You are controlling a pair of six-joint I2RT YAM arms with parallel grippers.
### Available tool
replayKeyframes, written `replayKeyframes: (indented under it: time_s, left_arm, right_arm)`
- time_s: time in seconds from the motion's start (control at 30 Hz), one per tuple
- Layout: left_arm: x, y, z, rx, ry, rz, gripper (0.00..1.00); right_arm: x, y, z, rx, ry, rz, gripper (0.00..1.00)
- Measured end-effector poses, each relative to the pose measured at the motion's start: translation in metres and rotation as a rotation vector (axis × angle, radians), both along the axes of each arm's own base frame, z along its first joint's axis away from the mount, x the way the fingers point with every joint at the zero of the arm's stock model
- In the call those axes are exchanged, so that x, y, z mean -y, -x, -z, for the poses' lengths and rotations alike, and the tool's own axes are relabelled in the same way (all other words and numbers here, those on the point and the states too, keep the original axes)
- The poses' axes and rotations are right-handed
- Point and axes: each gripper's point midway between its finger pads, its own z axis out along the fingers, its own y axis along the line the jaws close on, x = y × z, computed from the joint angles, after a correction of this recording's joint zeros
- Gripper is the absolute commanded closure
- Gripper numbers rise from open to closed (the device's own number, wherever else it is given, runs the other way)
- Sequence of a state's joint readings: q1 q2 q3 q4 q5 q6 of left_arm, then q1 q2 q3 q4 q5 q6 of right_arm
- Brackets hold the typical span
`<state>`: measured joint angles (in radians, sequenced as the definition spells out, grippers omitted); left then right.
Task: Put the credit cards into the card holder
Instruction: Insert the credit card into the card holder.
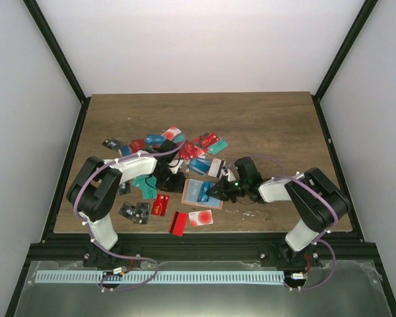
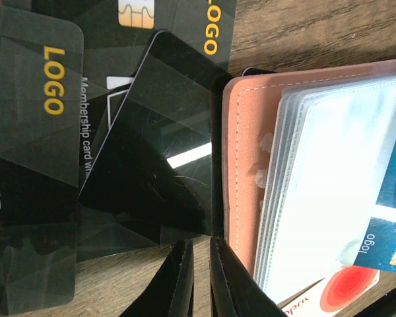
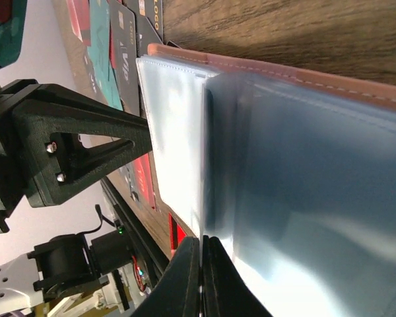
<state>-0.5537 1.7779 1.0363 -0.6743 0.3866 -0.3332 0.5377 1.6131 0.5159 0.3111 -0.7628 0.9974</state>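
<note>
The left fingers (image 2: pixel 179 284) are seen drawn narrow, a slim gap left between them and nothing visibly caught there, at the stitched edge of the card holder (image 2: pixel 241 165). The right fingers (image 3: pixel 188 284) are pressed almost together at the rim of a clear sleeve (image 3: pixel 175 132); whether the sleeve is pinched cannot be told. The tan card holder (image 1: pixel 199 193) is laid open on the wooden tabletop (image 1: pixel 270 125), close to the near edge and about midway along it, with the two sets of fingers set against it from opposite sides. Its stack of clear plastic sleeves is fanned upward, and a blue card (image 2: pixel 391 231) marked "logo" is seen tucked among them. A white card with a red dot (image 2: pixel 346 290) is laid uncovered just off the holder's near side. Black cards (image 2: pixel 26 165) printed with a gold "LOGO" are overlapped just beside the holder, on the side toward the left edge. The rest of the credit cards (image 1: pixel 160 204), in red, teal, blue and black, are scattered from the holder toward the left edge and back toward the middle of the tabletop. A red card (image 1: pixel 177 223) is left nearest the near edge. The far right corner is shown as bare wood.
</note>
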Motion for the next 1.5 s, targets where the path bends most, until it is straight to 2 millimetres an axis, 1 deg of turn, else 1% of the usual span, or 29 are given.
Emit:
replayKeyframes:
  time_s: [0.5, 0.67, 0.9, 1.0, 1.23, 1.27, 1.3, 1.5]
  left_arm:
    - [0.001, 0.002, 0.000, -0.004, 0.003, 0.001, 0.90]
    - [0.001, 0.006, 0.004, -0.019, 0.010, -0.005, 0.90]
    - [0.005, 0.009, 0.005, -0.037, 0.043, -0.021, 0.91]
    - [0.006, 0.010, 0.004, -0.041, 0.050, -0.024, 0.91]
    - [0.007, 0.010, 0.004, -0.046, 0.052, -0.033, 0.91]
    - [0.007, 0.010, 0.004, -0.046, 0.052, -0.034, 0.91]
    - [0.007, 0.010, 0.004, -0.046, 0.053, -0.035, 0.91]
    - [0.007, 0.010, 0.004, -0.045, 0.052, -0.037, 0.91]
  right_arm:
    - [-0.006, 0.003, 0.003, -0.026, -0.072, -0.010, 0.99]
    - [-0.009, 0.003, 0.001, -0.030, -0.093, -0.013, 0.99]
    - [-0.012, 0.004, 0.008, -0.046, -0.109, -0.023, 0.99]
    - [-0.016, 0.005, 0.009, -0.051, -0.115, -0.034, 0.99]
    - [-0.032, 0.000, 0.009, -0.052, -0.130, -0.081, 0.99]
    - [-0.034, -0.001, 0.009, -0.050, -0.131, -0.088, 0.99]
    - [-0.037, -0.002, 0.009, -0.049, -0.131, -0.095, 0.96]
    - [-0.046, -0.005, 0.009, -0.056, -0.111, -0.126, 0.75]
